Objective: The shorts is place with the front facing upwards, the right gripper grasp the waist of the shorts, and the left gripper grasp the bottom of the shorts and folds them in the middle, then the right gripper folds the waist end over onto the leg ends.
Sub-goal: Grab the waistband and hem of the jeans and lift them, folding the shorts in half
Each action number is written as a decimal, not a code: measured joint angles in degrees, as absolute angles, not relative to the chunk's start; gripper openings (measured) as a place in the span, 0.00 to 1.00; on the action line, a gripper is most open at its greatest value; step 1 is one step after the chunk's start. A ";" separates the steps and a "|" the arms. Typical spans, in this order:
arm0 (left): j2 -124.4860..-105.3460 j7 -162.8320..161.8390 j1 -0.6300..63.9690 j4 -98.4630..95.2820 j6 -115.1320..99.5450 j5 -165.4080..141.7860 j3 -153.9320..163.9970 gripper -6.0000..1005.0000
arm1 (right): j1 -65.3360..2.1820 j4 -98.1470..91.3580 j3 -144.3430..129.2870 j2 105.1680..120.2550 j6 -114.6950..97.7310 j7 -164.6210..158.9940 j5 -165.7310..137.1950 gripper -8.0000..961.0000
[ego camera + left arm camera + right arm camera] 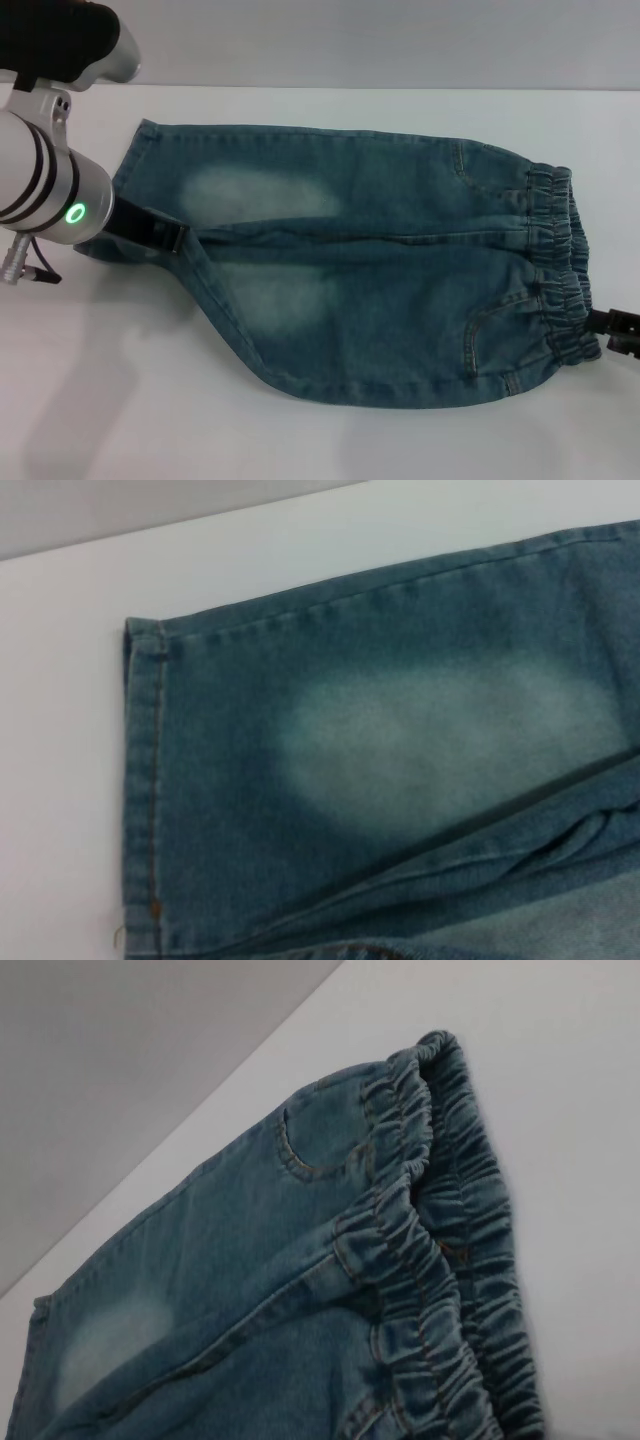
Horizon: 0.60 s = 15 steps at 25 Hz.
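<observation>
While the head view shows the shorts (370, 270) lying on the white surface (130, 400), the near leg lifts diagonally where the left gripper (165, 234) pinches the bottom of the shorts (135, 165); the right gripper (618, 335) sits at the waist of the shorts (560, 270), not yet closed. Left wrist view: flat hem (145, 780), fingers unseen. Right wrist view: gathered waistband (430, 1260); lengthwise fold under way, waist-over-legs fold remaining.

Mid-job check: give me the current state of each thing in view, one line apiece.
shorts: front up, near side pulled up at the leg end.
waist of the shorts: gathered, near corner at the right gripper.
left gripper: on the near leg hem.
right gripper: at the waist's near corner.
table: white, under the shorts.
</observation>
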<state>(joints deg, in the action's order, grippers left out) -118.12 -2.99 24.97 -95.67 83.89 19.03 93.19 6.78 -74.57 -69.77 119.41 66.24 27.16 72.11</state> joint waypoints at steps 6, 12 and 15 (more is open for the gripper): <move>-118.12 -2.92 25.87 -95.80 84.42 18.91 93.64 0.19 | 5.98 -73.68 -70.06 119.29 66.18 27.46 72.17 0.53; -118.12 -2.90 26.39 -95.68 84.84 18.63 93.80 0.20 | 5.10 -71.93 -70.06 119.18 66.16 27.82 72.24 0.53; -118.12 -2.90 26.39 -95.65 84.85 18.63 93.80 0.20 | 4.61 -71.48 -70.04 119.18 66.04 27.88 72.25 0.53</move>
